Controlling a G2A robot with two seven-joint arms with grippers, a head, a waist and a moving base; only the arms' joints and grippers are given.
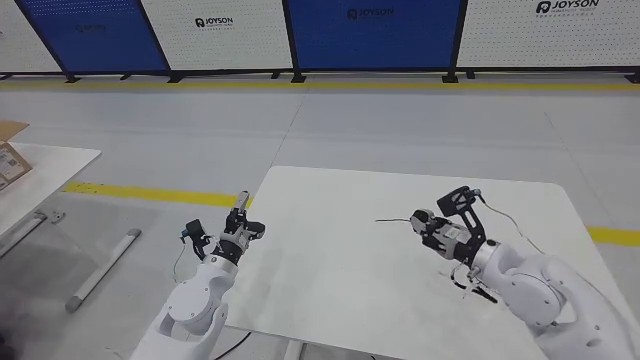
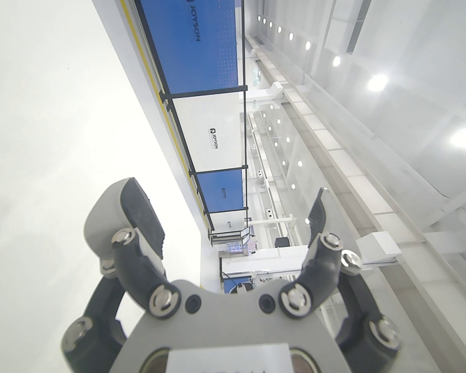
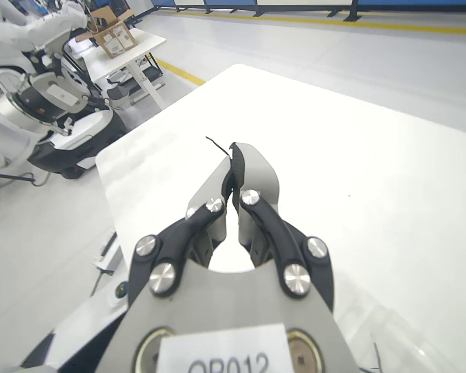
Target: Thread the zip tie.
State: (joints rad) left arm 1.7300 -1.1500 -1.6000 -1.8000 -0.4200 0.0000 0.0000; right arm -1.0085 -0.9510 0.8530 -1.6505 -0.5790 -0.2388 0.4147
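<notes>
Right wrist view: right gripper [image 3: 233, 157] pinched shut on a thin black plastic zip tie [image 3: 217, 145], free end poking out above the white table [image 3: 372, 176], probably offered to the left gripper [image 2: 233, 203], which is spread wide and empty, well apart at the table's edge.

Robotics lab in industrial hall: blue and white perforated partition panels [image 1: 375, 10], yellow floor line [image 1: 150, 194], worktable [image 1: 350, 280], high ceiling [image 2: 411, 32], round lamps [image 2: 377, 82], cardboard box [image 3: 112, 34] on side desk [image 3: 149, 45].
</notes>
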